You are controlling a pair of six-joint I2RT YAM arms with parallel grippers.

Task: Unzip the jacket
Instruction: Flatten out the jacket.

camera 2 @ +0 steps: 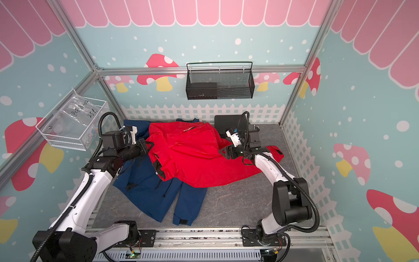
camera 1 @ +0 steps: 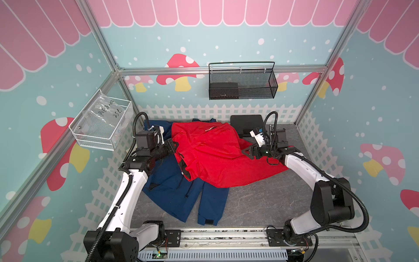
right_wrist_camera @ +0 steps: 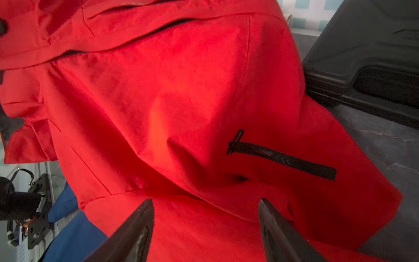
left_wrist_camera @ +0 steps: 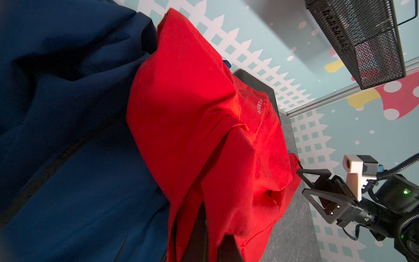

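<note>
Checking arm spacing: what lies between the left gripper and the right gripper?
The bunched red jacket fills the stretch from left gripper to right gripper, seen in both top views.

Bright, diffuse overhead light fills both top views, leaving only a soft shadow beneath the red jacket (camera 1: 217, 156) on the bench (camera 1: 260, 199); the frame posts (camera 1: 101, 38) splay outward toward the corners. In the left wrist view the blue jacket (left_wrist_camera: 68, 170) sinks into dim shadow. In the right wrist view the red cloth glows oversaturated, and the jaws of the right gripper (right_wrist_camera: 205, 202) blur near the lens.
</note>
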